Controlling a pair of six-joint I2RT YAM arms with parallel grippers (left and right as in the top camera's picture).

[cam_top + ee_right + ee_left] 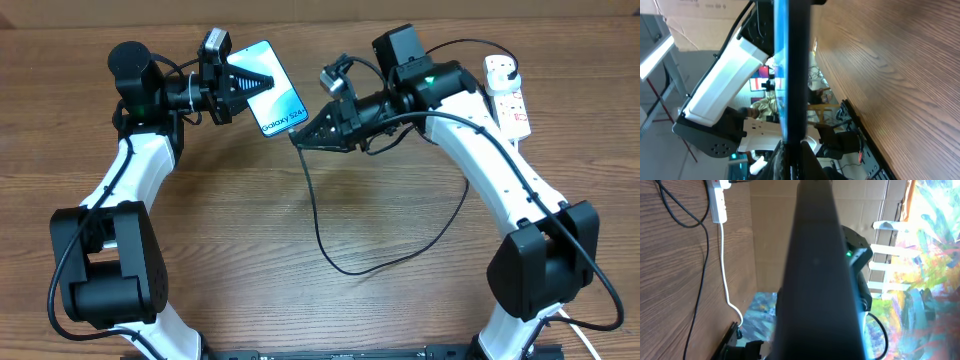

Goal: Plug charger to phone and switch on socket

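Now my left claw (264, 81) clamped on phone (285, 106); my right claw (299, 138) pinching charger (316, 215) tip, phone edge just ahead.

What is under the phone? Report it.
Bare wooden table shows around the phone, which the left fingers grip by one long side. The patch directly beneath it is covered from overhead, so anything there cannot be seen.

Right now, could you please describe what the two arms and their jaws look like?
Both the left arm and the right arm have white link shells between bulky black joint housings, with thin black cables running along them. Each ends in black, wedge-shaped jaws tapering towards the tip. A small green light glows on the right arm's upper joint.
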